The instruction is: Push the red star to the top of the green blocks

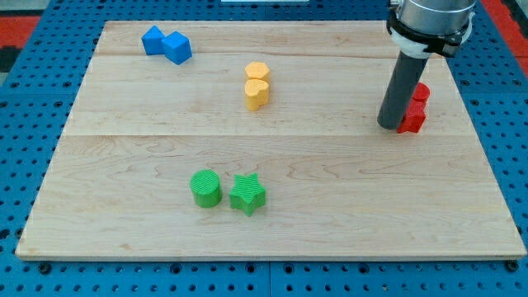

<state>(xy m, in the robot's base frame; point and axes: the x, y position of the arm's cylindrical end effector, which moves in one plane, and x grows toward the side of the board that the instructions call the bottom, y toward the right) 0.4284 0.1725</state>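
There is no pincer on this arm at all, only a straight dark rod, so nothing opens, closes or holds anything. The rod's lower end, my tip [391, 125], rests on the pale wooden tabletop [330, 206] at the view's upper right, touching or all but touching the left side of the red plastic blocks [415, 109]. The rod hides part of them, so I cannot say for certain which red piece is the star; the lower one looks more jagged, the upper one is mostly covered.

The red star, then, sits at the view's right edge, well apart from where it belongs. The green plastic cylinder [205, 187] and the green plastic star [247, 195] stand side by side, a small gap between them, near the view's bottom left of centre. The bare wood just above them is the goal, and nothing red is near it.

By my reckoning the job is barely started: the tip has reached the red pair, but on the left side, whereas a push leftward and downward calls for contact from the right.

Two yellow plastic blocks [256, 85] stand stacked in the view above the green ones, and two blue plastic blocks [167, 43] lie at the top left.
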